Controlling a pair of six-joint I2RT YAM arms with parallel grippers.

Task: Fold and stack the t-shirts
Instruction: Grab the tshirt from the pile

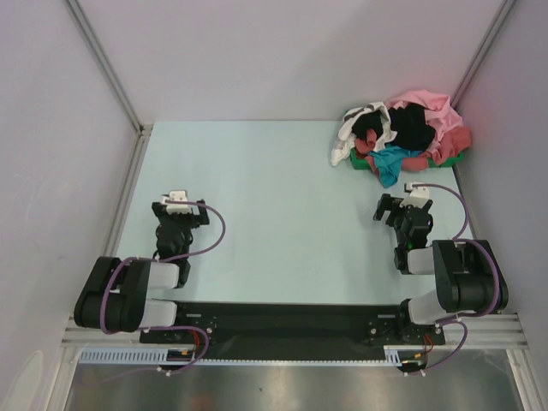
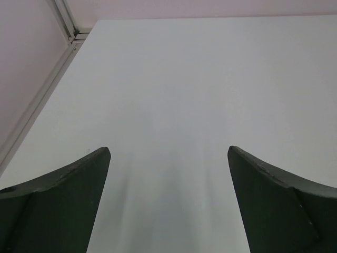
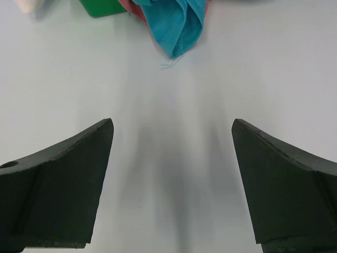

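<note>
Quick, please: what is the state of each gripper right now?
Left gripper: open, holding nothing.
Right gripper: open, holding nothing.

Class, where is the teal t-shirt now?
Top view: the teal t-shirt sits at the near edge of the pile, far right corner, just beyond the right gripper.

Crouching side by side, folding the left arm [image 1: 128,291] and right arm [image 1: 462,287] back low; pointing the left gripper [image 1: 180,210] [image 2: 168,153] and right gripper [image 1: 401,210] [image 3: 172,124] forward and downward; spreading both sets of dark fingers [image 3: 63,179] wide apart, clasping nothing.
</note>
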